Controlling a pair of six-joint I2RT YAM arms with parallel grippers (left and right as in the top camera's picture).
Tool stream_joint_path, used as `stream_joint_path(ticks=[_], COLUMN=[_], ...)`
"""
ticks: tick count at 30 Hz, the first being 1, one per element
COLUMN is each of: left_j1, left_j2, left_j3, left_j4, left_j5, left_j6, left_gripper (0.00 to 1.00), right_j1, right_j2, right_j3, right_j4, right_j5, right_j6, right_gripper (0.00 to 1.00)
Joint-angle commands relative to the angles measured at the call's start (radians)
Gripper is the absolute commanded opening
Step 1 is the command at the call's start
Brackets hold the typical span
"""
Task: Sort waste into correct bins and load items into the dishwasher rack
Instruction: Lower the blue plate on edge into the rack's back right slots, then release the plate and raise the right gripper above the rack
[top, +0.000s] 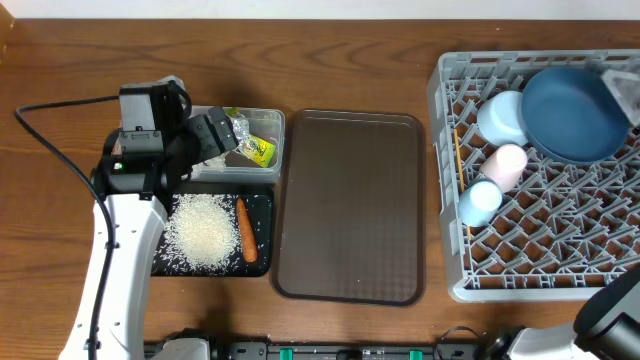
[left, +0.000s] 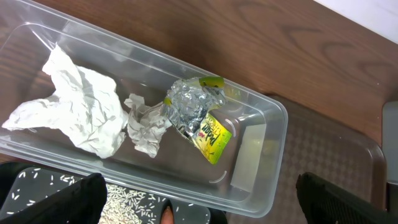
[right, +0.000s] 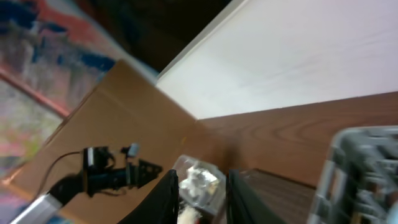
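Squarely, brown tray (top: 350, 205) lies between tub (top: 281, 140) and rack (top: 540, 250).

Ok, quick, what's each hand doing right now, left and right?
Left hand: open wide, empty, over the clear tub.
Right hand: fingers a little apart, nothing between them.

On my left the tub (left: 273, 155), holding napkins (left: 74, 112), foil (left: 189, 106) and wrapper (left: 212, 138), lies behind the shallow tray (top: 262, 205) with rice (top: 205, 232) and, right of it, the carrot (top: 246, 230), while the serving tray (top: 350, 205) lies between these and the rack (top: 540, 240) on my right, which holds plate (top: 572, 112), bowl (top: 502, 118) and cups (top: 507, 163)
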Motion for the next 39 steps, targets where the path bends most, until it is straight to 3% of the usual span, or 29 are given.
stream_joint_path(ticks=[1,10,14,18,22,25,31,36,39], left_j1=[0.004,0.004,0.004,0.004,0.004,0.004,0.004,0.004,0.004], left_j2=[0.004,0.004,0.004,0.004,0.004,0.004,0.004,0.004,0.004], left_j3=[-0.001,-0.001,-0.001,-0.001,-0.001,-0.001,-0.001,-0.001,-0.001], left_j4=[-0.003,-0.003,-0.003,-0.003,-0.003,-0.003,-0.003,-0.003,-0.003], left_j5=[-0.016,-0.016,-0.016,-0.016,-0.016,-0.016,-0.016,-0.016,-0.016], left_j6=[0.006,0.006,0.006,0.006,0.006,0.006,0.006,0.006,0.006], left_gripper=[1.00,1.00,1.00,1.00,1.00,1.00,1.00,1.00,1.00], right_j1=[0.060,0.143,0.141,0.140,0.146,0.172,0.282,0.473,0.571], right_j2=[-0.034,-0.101,-0.103,-0.103,-0.103,-0.103,-0.103,-0.098,-0.097], right_j3=[0.061,0.179,0.195,0.195,0.195,0.195,0.195,0.195,0.195], right_j4=[0.012,0.008,-0.115,-0.517,-1.123,-1.415,-1.629,-1.841,-1.878], right_j5=[0.003,0.010,0.107,0.297,0.484,0.572,0.717,1.184,1.442], right_j6=[0.114,0.171,0.092,-0.195,-0.705,-1.083,-1.495,-1.756,-1.812], right_gripper=[0.24,0.24,0.25,0.26,0.27,0.28,0.31,0.41,0.48])
